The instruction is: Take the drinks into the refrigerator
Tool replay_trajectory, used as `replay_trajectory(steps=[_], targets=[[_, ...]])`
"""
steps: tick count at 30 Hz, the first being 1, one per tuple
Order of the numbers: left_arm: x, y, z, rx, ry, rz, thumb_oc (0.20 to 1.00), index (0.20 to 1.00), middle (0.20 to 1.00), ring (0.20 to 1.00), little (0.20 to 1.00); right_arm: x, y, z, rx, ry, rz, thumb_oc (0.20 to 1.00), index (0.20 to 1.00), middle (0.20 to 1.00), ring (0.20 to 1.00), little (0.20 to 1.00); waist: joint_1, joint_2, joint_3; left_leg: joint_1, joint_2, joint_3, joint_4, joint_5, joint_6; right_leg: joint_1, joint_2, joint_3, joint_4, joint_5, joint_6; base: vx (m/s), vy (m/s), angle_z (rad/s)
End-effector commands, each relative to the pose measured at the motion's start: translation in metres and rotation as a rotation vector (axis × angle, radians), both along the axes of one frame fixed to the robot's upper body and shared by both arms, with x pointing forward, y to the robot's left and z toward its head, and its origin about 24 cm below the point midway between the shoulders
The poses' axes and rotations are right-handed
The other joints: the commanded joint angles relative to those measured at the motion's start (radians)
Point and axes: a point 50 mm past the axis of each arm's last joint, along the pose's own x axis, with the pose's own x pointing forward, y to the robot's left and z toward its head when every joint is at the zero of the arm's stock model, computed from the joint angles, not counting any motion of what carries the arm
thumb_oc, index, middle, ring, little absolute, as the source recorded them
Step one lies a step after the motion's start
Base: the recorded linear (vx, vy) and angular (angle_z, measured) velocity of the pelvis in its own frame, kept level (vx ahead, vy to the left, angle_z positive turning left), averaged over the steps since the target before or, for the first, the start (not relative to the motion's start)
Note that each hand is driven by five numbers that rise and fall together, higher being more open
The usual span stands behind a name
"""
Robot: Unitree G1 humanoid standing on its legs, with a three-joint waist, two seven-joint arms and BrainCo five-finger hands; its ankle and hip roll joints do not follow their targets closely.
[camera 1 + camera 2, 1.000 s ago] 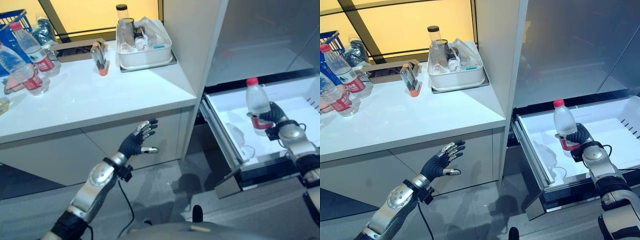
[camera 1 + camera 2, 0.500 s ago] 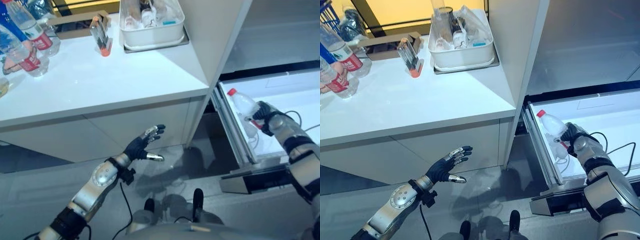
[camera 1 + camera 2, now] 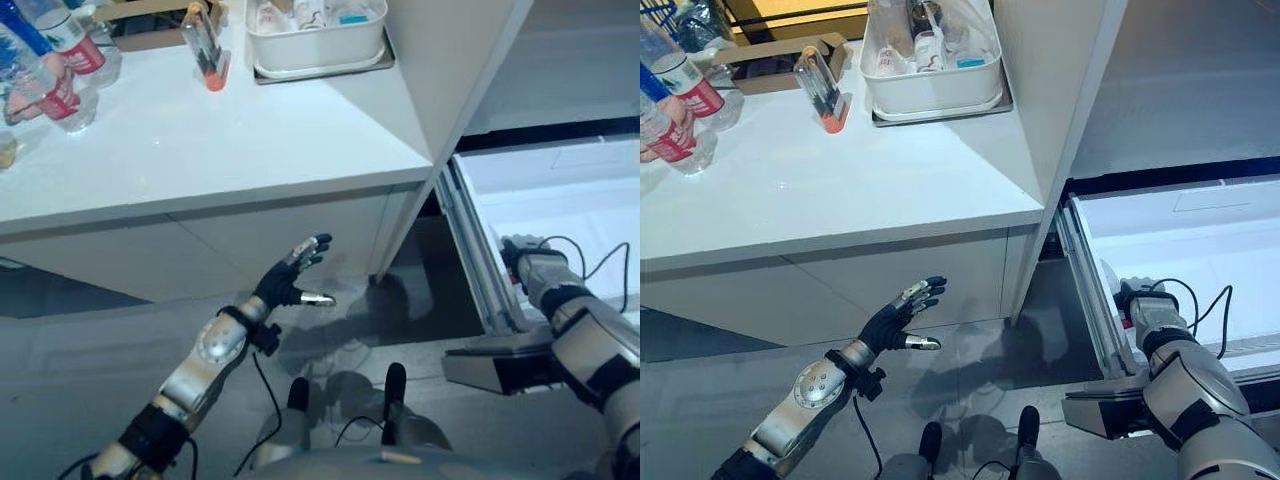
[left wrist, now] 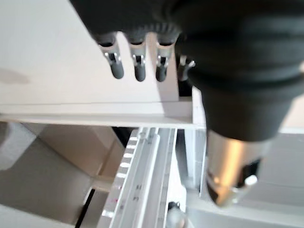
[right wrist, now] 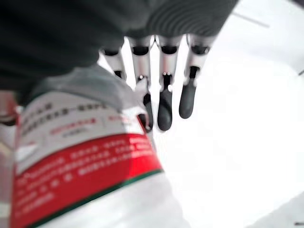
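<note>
A clear water bottle with a red label (image 5: 80, 166) lies low in the open white refrigerator drawer (image 3: 1200, 250), at its front left corner. My right hand (image 3: 1137, 300) rests in that corner with the bottle against its palm. Its fingers (image 5: 166, 104) are curled round the bottle. My left hand (image 3: 285, 285) hovers open in front of the white cabinet, below the counter, holding nothing. More red-labelled water bottles (image 3: 670, 135) stand at the counter's far left.
On the white counter (image 3: 250, 130) sit a white tub of containers (image 3: 930, 90), a small clear holder with an orange base (image 3: 825, 95) and a cardboard box (image 3: 760, 60). The tall refrigerator side panel (image 3: 450, 70) stands between counter and drawer. The drawer's metal rail (image 3: 475, 250) runs along its left edge.
The camera has tilted further down. My right hand has lowered the tilted bottle into the drawer's front left corner and its fingers have not loosened. The left hand has hardly moved.
</note>
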Motion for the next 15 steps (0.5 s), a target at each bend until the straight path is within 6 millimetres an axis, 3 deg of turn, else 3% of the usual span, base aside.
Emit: replay_trajectory(steps=[1, 2, 7, 8, 9, 15], targets=[[0.005, -0.003, 0.037, -0.055, -0.188, -0.019, 1.0, 1.0, 1.0, 1.0, 1.0, 0.0, 0.146, -0.062, 0.288, 0.161, 0.366, 0.2, 0.2, 0.2, 0.2, 0.2, 0.071, -0.009, 0.064, -0.115, -0.118, 0.024, -0.001, 0.054, 0.126, -0.061, -0.041, 0.065, 0.172, -0.091, 0.053, -0.04, 0.022, 0.04], [0.006, -0.002, 0.036, -0.065, -0.182, -0.005, 1.0, 1.0, 1.0, 1.0, 1.0, -0.009, 0.148, -0.073, 0.328, 0.19, 0.328, 0.2, 0.2, 0.2, 0.2, 0.2, 0.073, -0.005, 0.068, -0.116, -0.121, 0.024, -0.003, 0.054, 0.127, -0.063, -0.045, 0.065, 0.168, -0.088, 0.053, -0.02, 0.016, 0.04], [0.007, -0.002, 0.038, -0.063, -0.19, -0.003, 1.0, 1.0, 1.0, 1.0, 1.0, -0.021, 0.153, -0.088, 0.342, 0.253, 0.303, 0.2, 0.2, 0.2, 0.2, 0.2, 0.075, 0.002, 0.069, -0.113, -0.124, 0.031, -0.003, 0.051, 0.127, -0.061, -0.049, 0.069, 0.159, -0.084, 0.054, -0.02, 0.019, 0.02], [0.006, -0.002, 0.038, -0.068, -0.188, -0.001, 1.0, 1.0, 1.0, 1.0, 1.0, -0.023, 0.155, -0.09, 0.348, 0.266, 0.3, 0.272, 0.272, 0.272, 0.272, 0.272, 0.074, 0.003, 0.068, -0.112, -0.124, 0.032, -0.004, 0.051, 0.127, -0.06, -0.05, 0.069, 0.158, -0.084, 0.053, 0.0, 0.0, 0.0], [0.007, -0.003, 0.036, -0.063, -0.182, -0.012, 1.0, 1.0, 1.0, 1.0, 1.0, -0.024, 0.158, -0.091, 0.389, 0.258, 0.28, 1.0, 1.0, 1.0, 1.0, 1.0, 0.072, 0.005, 0.067, -0.109, -0.124, 0.035, -0.006, 0.051, 0.127, -0.058, -0.051, 0.071, 0.155, -0.083, 0.054, 0.0, 0.0, 0.0], [0.007, -0.007, 0.036, -0.049, -0.178, -0.049, 1.0, 1.0, 1.0, 1.0, 1.0, -0.021, 0.159, -0.087, 0.514, 0.193, 0.206, 1.0, 1.0, 1.0, 1.0, 1.0, 0.057, 0.005, 0.06, -0.095, -0.124, 0.043, -0.01, 0.046, 0.128, -0.058, -0.052, 0.082, 0.157, -0.083, 0.055, 0.0, 0.007, -0.01]])
